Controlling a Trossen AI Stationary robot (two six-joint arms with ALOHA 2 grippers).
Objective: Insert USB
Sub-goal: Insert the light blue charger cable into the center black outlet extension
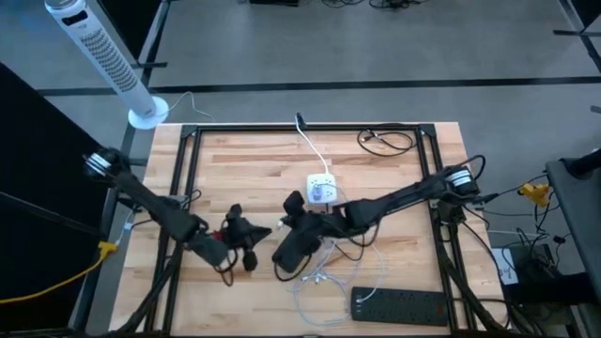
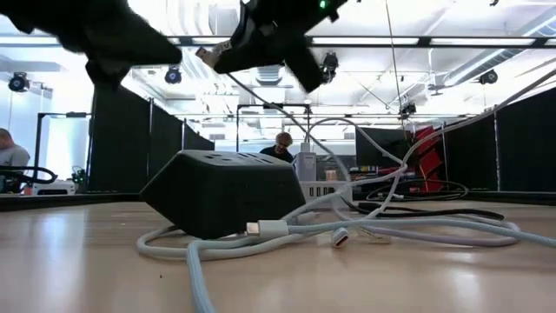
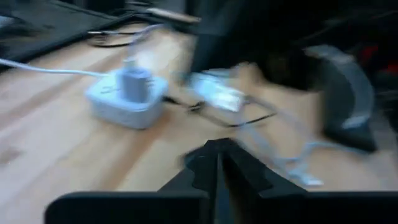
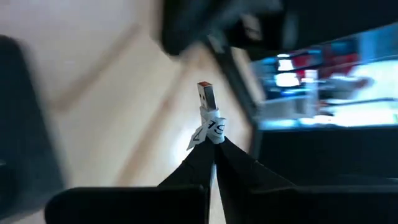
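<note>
My right gripper (image 4: 213, 148) is shut on a white USB cable just behind its metal plug (image 4: 206, 95). In the low view it hangs above the table (image 2: 233, 48), and the plug (image 2: 207, 55) points toward the table's left. The rest of the cable (image 1: 324, 274) lies in loose loops on the table. A white charger cube (image 1: 322, 191) stands at mid table, with something plugged into its top (image 3: 134, 81). My left gripper (image 3: 217, 163) is shut and empty. It hovers left of the right gripper (image 1: 258, 232) and faces the cube. My right gripper pinches the cable at its white paper label (image 4: 212, 130), right behind the plug, between the free ends of its two fingers. The plug sticks out past the fingertips, in line with them and clear of the table. The cable (image 2: 287, 113) trails slack down to the table.
A black power strip (image 1: 399, 305) lies at the near right, large in the low view (image 2: 226, 191). Two loose connectors (image 2: 261, 228) lie beside it. A dark cable (image 1: 385, 141) is coiled at the far right. People sit in the room beyond the table.
</note>
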